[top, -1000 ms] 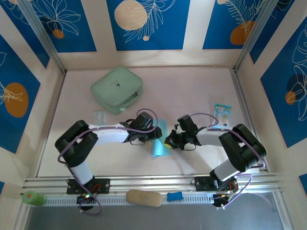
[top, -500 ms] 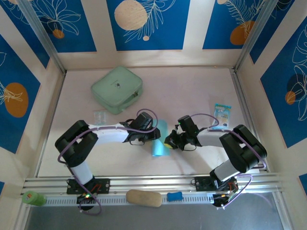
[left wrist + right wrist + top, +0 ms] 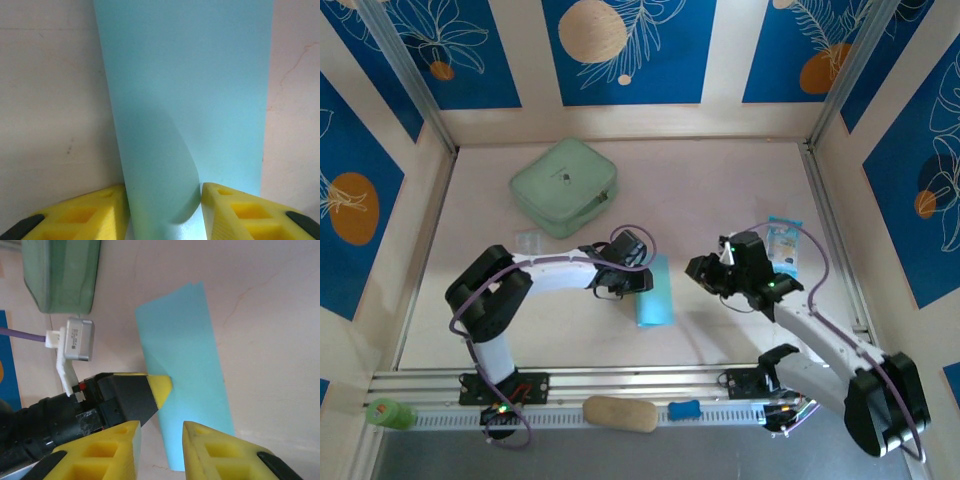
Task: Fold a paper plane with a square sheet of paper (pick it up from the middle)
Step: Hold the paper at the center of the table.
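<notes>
Right end effector [image 3: 705, 272] has withdrawn—folded paper [image 3: 654, 290] stays flat.

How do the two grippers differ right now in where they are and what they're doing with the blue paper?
The left gripper sits at the folded blue paper, its yellow fingers either side of a curled-up layer; the right gripper is off to the paper's right, apart from it. The left gripper's jaws bracket paper; the right gripper's fingers stand open with nothing between them. Both have yellow fingers.

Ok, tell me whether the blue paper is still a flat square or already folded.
Folded. The paper lies as a narrow strip, and the left wrist view shows a layer curling up between the left gripper's fingers.
</notes>
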Controlling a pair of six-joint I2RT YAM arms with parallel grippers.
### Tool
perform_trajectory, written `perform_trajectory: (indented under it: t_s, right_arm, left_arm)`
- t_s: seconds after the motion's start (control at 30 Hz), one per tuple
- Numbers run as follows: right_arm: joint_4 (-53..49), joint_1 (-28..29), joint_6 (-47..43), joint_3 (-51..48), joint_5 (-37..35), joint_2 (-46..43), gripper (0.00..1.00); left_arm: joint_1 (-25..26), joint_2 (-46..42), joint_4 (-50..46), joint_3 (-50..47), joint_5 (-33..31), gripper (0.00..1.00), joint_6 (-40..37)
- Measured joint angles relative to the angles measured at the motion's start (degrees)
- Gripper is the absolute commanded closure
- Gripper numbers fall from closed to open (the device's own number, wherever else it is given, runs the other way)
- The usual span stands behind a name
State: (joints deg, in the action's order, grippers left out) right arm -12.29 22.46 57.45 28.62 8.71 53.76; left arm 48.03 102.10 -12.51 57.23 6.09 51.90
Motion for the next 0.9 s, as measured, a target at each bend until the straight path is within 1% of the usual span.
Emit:
perform_trajectory:
  t_s: [0.1,0.23,0.33,0.6,0.9]
  right_arm:
    - [-2.67,-2.58,-1.05,-0.81,-0.02,-2.82,0.72]
    - [-5.35,-4.74,-1.53,-2.29,0.09,-3.34,0.72]
    - [-6.01,-4.92,-1.53,-3.3,0.33,-3.34,0.72]
    - [-6.64,-4.98,-1.53,-3.63,0.72,-3.3,0.72]
    - [-6.62,-5.14,-1.53,-3.8,1.18,-3.3,0.71]
  left_arm:
    - [0.02,0.22,-0.44,0.46,0.02,0.55,-0.66]
    - [0.04,0.76,-1.53,1.42,0.11,0.53,-1.6]
    - [0.04,1.22,-2.38,2.12,0.26,0.51,-2.6]
    - [0.09,3.06,-6.51,5.31,0.28,0.5,-4.52]
    - [0.09,3.34,-6.6,5.51,0.31,0.48,-4.46]
